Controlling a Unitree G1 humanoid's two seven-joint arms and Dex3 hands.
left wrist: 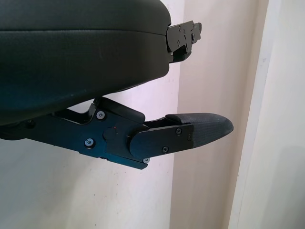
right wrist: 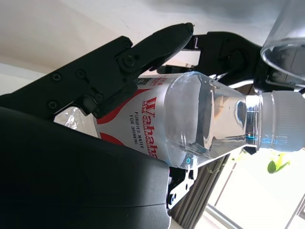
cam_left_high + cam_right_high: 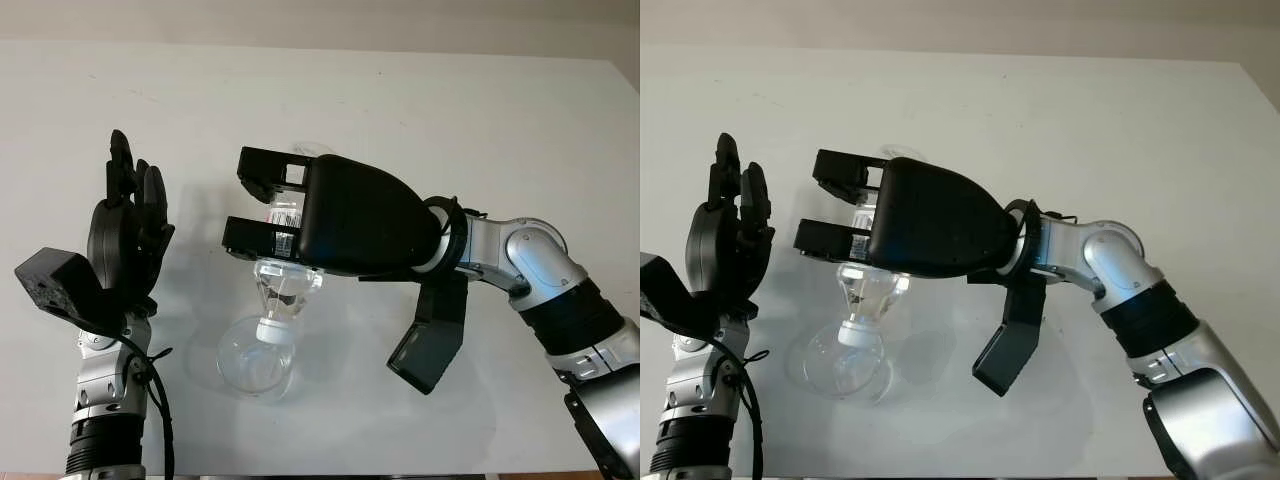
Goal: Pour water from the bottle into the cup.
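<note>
Above the cup [image 3: 256,358], the right robot hand [image 3: 262,208] clamps the tilted bottle [image 3: 285,285]; the left robot hand [image 3: 128,215] hangs open alongside.

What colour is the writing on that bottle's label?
Red lettering on a white label with red swooshes, seen best in the right wrist view, where the right hand grips the bottle.

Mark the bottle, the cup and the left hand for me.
bottle [image 2: 200,119]: right wrist view, on its clear shoulder.
cup [image 3: 255,365]: left eye view, on its clear wall below the bottle's cap.
left hand [image 3: 125,235]: left eye view, on its palm, raised beside the cup.
</note>
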